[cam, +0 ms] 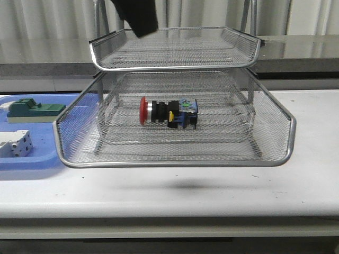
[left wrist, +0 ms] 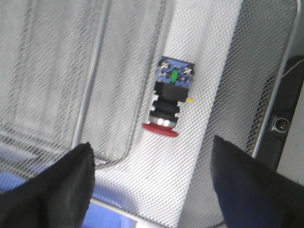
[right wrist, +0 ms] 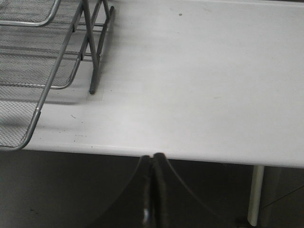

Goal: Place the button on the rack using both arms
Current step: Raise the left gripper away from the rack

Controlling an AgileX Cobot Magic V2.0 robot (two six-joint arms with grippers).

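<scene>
The button (cam: pixel 168 112), with red cap, black body and blue rear block, lies on its side on the mesh of the rack's (cam: pixel 175 159) lower tray. It also shows in the left wrist view (left wrist: pixel 170 102), lying free. My left gripper (left wrist: pixel 152 185) is open and empty, high above the rack; only a black finger (cam: pixel 136 16) of it shows at the top of the front view. My right gripper (right wrist: pixel 153 159) is shut and empty, off the table's front edge, to the right of the rack (right wrist: pixel 28 71).
A flat blue tray (cam: pixel 32 159) lies left of the rack with a green block (cam: pixel 33 109) and a white terminal block (cam: pixel 15 143) on it. The white table (right wrist: pixel 199 85) stretches to the right of the rack's legs (right wrist: pixel 92 52).
</scene>
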